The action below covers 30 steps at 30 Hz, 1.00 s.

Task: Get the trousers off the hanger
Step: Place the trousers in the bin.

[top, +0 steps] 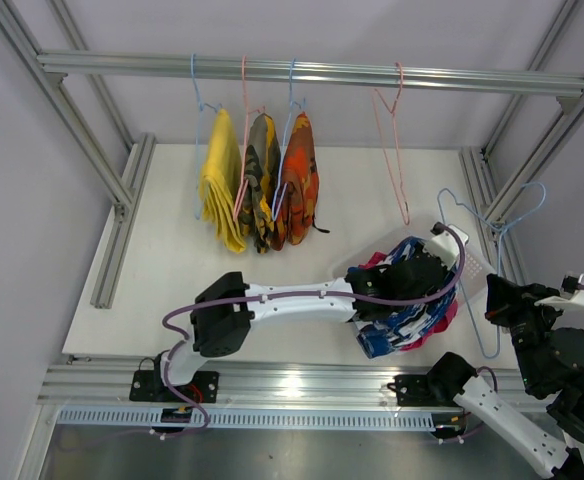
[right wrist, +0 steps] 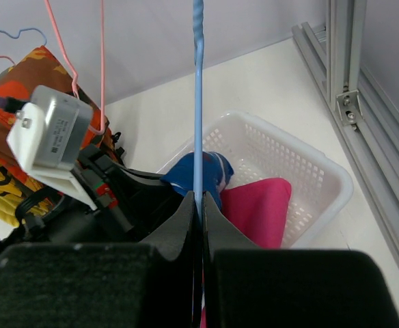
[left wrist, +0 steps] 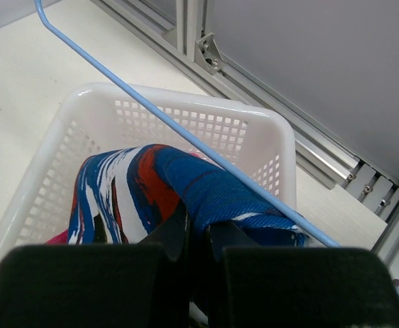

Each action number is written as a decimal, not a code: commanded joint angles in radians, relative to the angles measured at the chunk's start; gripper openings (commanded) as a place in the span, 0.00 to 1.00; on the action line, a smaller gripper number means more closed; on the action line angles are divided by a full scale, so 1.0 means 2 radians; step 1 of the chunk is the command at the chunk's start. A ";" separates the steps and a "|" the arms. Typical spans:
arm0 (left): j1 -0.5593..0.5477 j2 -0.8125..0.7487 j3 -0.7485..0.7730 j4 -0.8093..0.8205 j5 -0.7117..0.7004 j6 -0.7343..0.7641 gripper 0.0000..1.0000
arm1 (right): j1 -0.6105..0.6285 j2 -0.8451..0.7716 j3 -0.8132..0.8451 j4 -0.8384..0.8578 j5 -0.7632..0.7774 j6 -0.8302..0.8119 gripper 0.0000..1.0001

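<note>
At the far side of the desk (top: 172, 280), a metal rail (top: 312, 72) carries three trousers side by side on wire hangers. From left to right these are the plain yellow trousers (top: 221, 180), the camouflage trousers (top: 259, 180) and the orange-red patterned trousers (top: 300, 180), the three touching one another. An empty pink hanger (top: 397, 150) hangs on the same rail, well apart to their right.

At the right side of the desk stands a white basket (left wrist: 206, 106) with perforated walls. The magenta pink trousers (right wrist: 257, 208) lie inside it. The blue-and-white patterned trousers (left wrist: 186, 184) are bunched at and above its near rim, just beside the pink pair.

The left gripper (left wrist: 198, 225) reaches across the desk to the basket, its fingers clenched on a fold of the blue-and-white patterned trousers.

The right gripper (right wrist: 199, 205) stands at the near right, its fingers pinched tight on the thin wire of the loose blue hanger (right wrist: 197, 102), which is off the rail. In the left wrist view this wire runs diagonally across the top of the blue-and-white cloth and over the basket's far rim. No cloth is draped over the wire.
</note>
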 commanded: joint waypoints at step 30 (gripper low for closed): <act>0.000 -0.116 -0.169 0.051 0.149 -0.189 0.99 | 0.025 -0.006 0.079 -0.034 0.032 0.006 0.00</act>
